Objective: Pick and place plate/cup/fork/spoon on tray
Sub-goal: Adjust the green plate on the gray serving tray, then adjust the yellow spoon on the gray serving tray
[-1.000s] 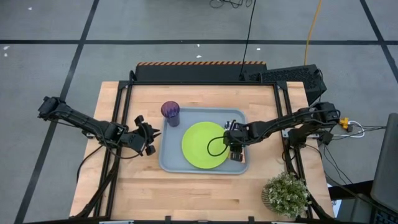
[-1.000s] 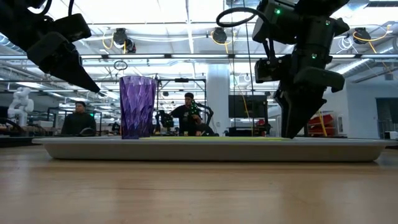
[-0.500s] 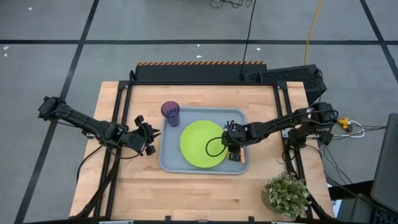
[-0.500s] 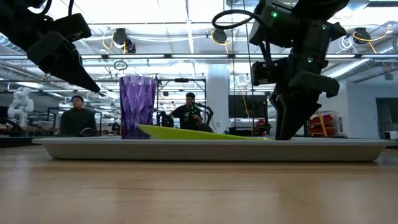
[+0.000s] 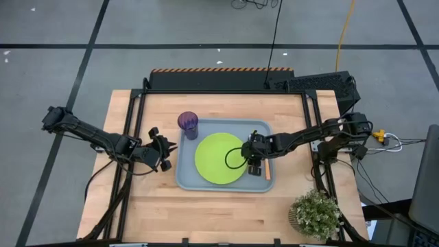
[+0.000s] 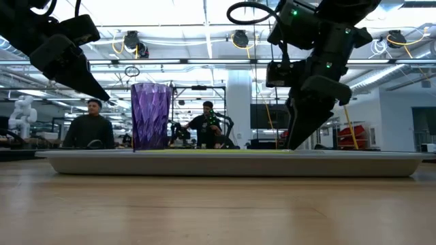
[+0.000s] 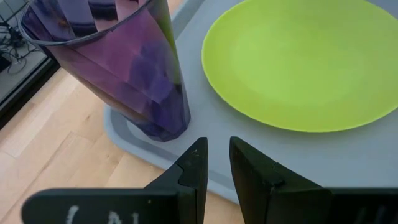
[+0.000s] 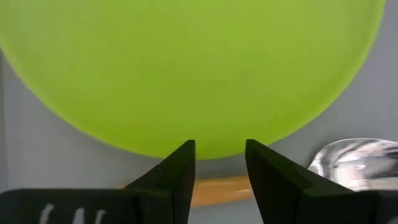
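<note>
The bench (image 5: 219, 206) of pale wood is seen from above with the tray (image 5: 185, 180) lying at its middle, flat on the wood. The plate (image 5: 216, 159) is laid flat inside the tray, filling most of its middle, and the right tool (image 5: 254, 162) is held low at the plate's right edge, just beside the rim. In the right wrist view its two fingers (image 8: 177, 174) are parted by a narrow gap with nothing gripped between them, and the plate's rim (image 8: 186, 81) is seen directly ahead of their tips. An orange handle (image 5: 267, 171) lies on the tray floor just right of this tool, and a shiny rounded spoon bowl (image 8: 357, 163) is seen close beside the fingers; which utensil the handle belongs to cannot be told. The cup (image 5: 188, 125) stands upright in the tray's far left corner, near the plate but apart from it. The left tool (image 5: 164, 152) is held just outside the tray's left rim, its fingers (image 7: 196, 168) only slightly apart and empty, pointed towards the cup's base. A potted plant (image 5: 315, 213) stands at the bench's near right corner, well apart from the tray.
</note>
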